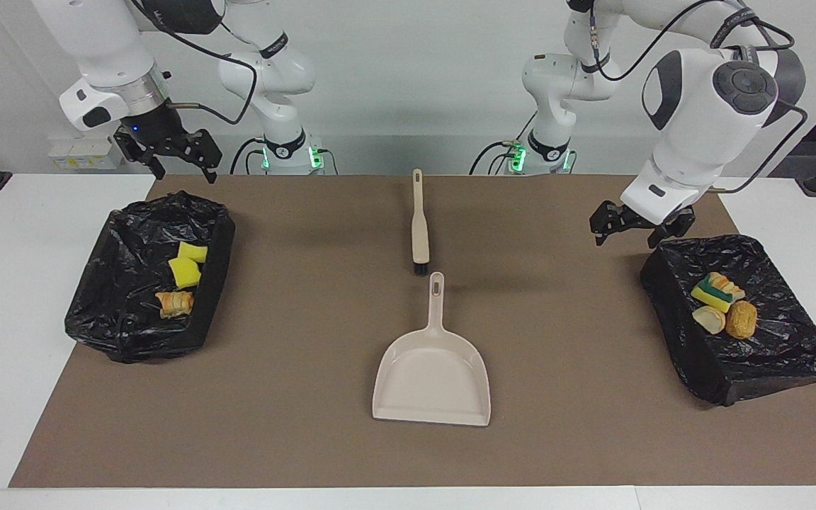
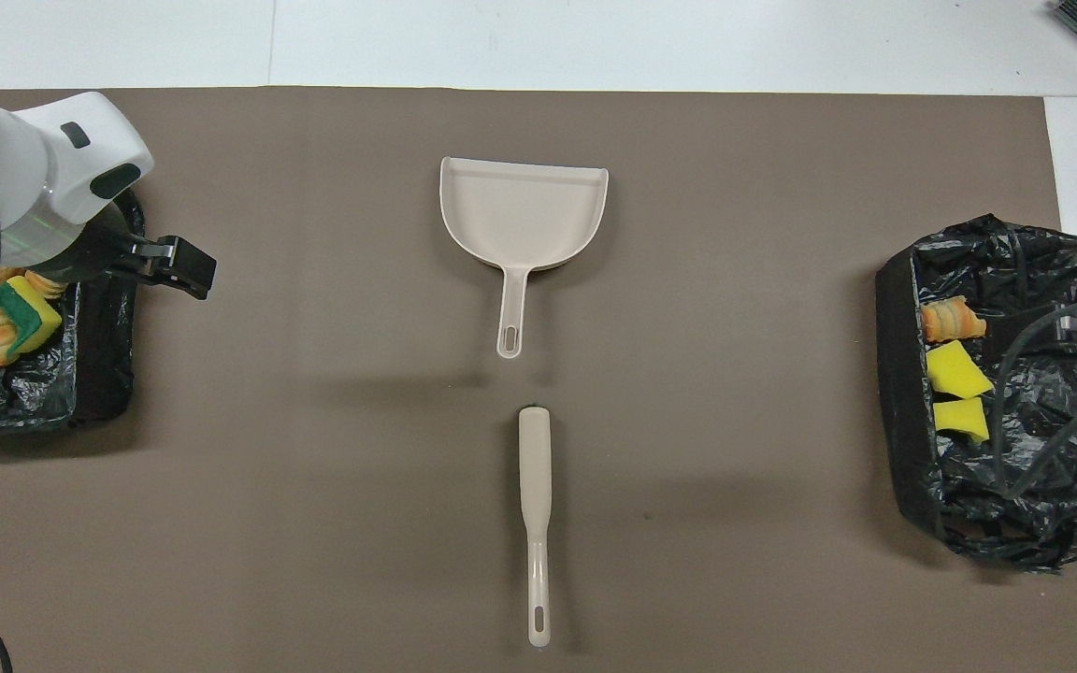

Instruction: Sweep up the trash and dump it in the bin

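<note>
Dustpan (image 1: pixel 432 374) and brush (image 1: pixel 419 223) lie mid-mat, handles in line. Trash sits in two black-lined bins (image 1: pixel 142 283) (image 1: pixel 748 340). Left gripper (image 1: pixel 638 228) and right gripper (image 1: pixel 171 157), both open, hang empty by the bins.

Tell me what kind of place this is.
Probably a robot lab set up for a cleaning trial: two arms at a table with a brown mat, a dustpan, a brush and bag-lined bins.
</note>
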